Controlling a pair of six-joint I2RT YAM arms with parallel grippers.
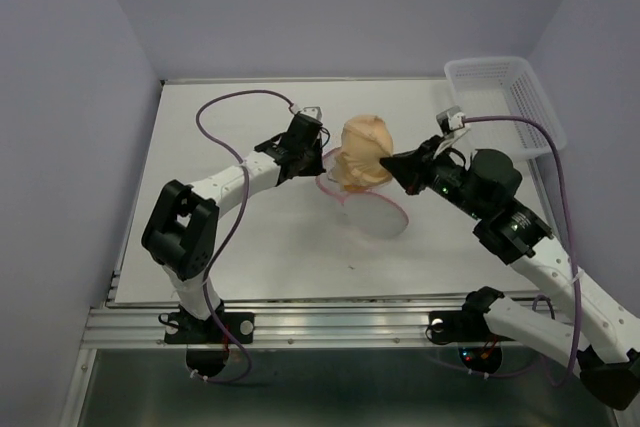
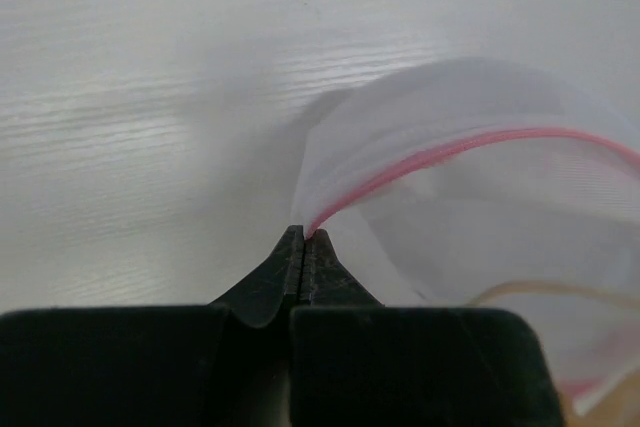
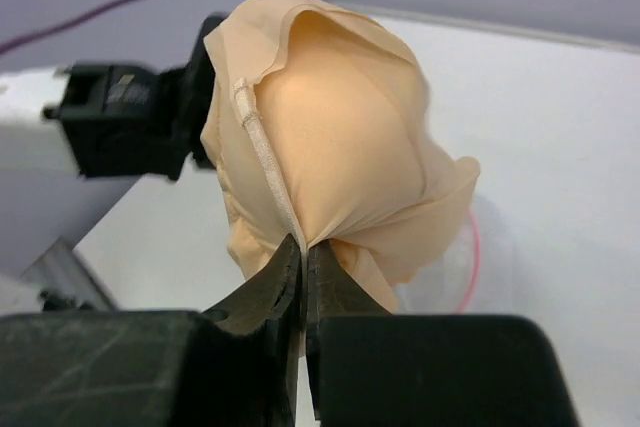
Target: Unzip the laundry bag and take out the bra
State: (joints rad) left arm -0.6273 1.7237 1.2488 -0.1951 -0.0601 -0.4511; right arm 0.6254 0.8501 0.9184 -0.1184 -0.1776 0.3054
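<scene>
Bra (image 3: 340, 147) tight in right tool (image 3: 303, 245); laundry bag (image 2: 480, 187) trim tight in left tool (image 2: 303, 235).

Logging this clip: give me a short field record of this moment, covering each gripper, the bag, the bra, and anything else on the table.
left gripper: shut on the laundry bag, at its pink-trimmed edge
right gripper: shut on the bra, pinching a fold
laundry bag: lying on the table, mouth open
bra: bunched, held up over the bag's mouth; cannot tell whether it is fully clear of the bag
other: white basket at the table's far right corner
</scene>
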